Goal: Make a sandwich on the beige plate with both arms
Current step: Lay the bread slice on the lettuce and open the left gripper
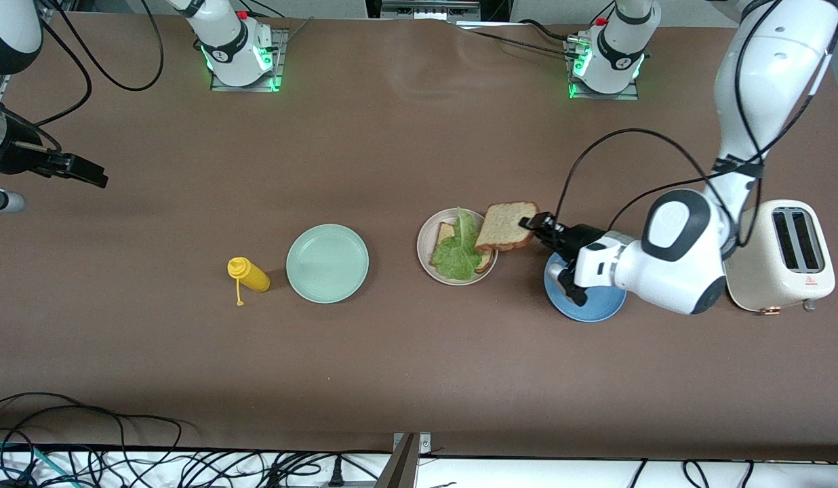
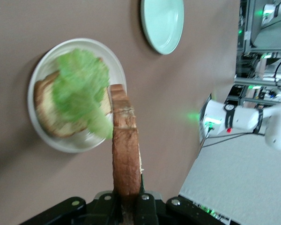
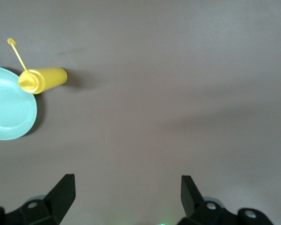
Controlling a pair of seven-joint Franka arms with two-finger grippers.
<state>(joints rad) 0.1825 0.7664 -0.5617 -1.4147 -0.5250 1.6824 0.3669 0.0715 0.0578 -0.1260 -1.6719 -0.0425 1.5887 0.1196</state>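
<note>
The blue plate [image 1: 585, 305], nearest the camera, lies under the left arm's wrist, while the left gripper [image 1: 531, 224] is clamped on one edge of the top bread slice [image 1: 506, 225], carrying it over the rim of the beige plate [image 1: 424, 249], where the lettuce leaf [image 1: 460, 249] lies on the bottom slice [image 1: 445, 234]. To finish well, I'd level the slice, centre it over the lettuce, lower it until it rests, then release. The right gripper [image 1: 87, 173] waits wide open and empty over bare table at the right arm's end.

Left claw [image 1: 531, 224] grips bread slice [image 1: 506, 226] over beige plate [image 1: 426, 261].
</note>
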